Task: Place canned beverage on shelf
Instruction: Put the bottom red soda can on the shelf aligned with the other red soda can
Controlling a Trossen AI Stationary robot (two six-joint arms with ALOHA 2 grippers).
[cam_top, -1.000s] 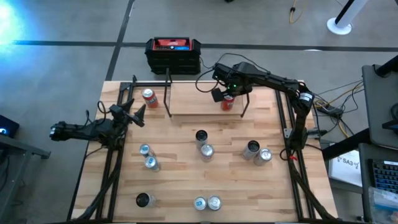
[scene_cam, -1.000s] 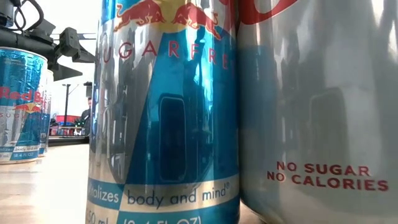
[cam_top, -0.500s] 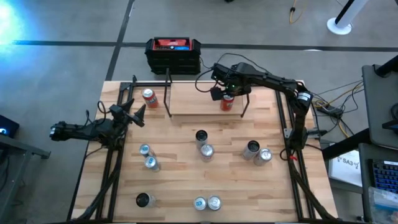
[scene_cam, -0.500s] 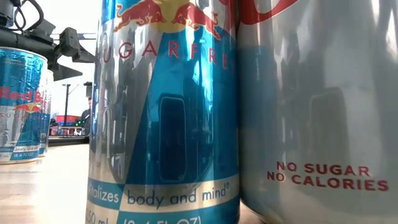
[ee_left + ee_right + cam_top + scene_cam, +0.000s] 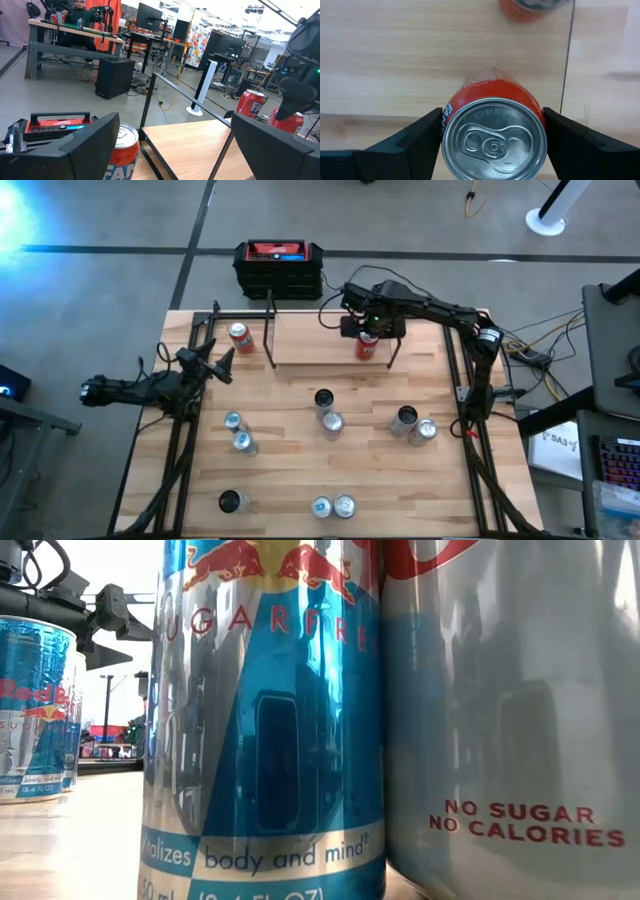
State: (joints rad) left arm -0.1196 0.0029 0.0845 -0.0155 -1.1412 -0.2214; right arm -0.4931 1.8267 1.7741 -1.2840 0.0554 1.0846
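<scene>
The shelf (image 5: pixel 320 340), a light wood board with thin black posts, stands at the table's far side. My right gripper (image 5: pixel 366 332) points down over its right part, shut on an upright red can (image 5: pixel 494 137), which also shows in the high view (image 5: pixel 365 348). A second red can (image 5: pixel 535 7) stands close beside it on the board. A third red can (image 5: pixel 240 337) stands on the table left of the shelf. My left gripper (image 5: pixel 170 150) waits open and level at the table's left edge (image 5: pixel 215 365), with nothing between its fingers. My right gripper pinches the red can's upper wall (image 5: pixel 447 117) between its two fingers (image 5: pixel 415 142), one on each side, just below the silver lid. The fingers come from above, pointing down. The can stays upright over the shelf's board; whether its base rests on it cannot be seen.
Several silver-blue cans (image 5: pixel 330 420) stand scattered over the table's near half; two of them (image 5: pixel 260 720) fill the low view. A black box with a red top (image 5: pixel 278 265) sits on the floor beyond the far edge. Thin shelf posts (image 5: pixel 392 350) rise beside the held can.
My right gripper has rolled about its own pointing line above the red can, staying in the same spot over the shelf. The can has kept its place.
</scene>
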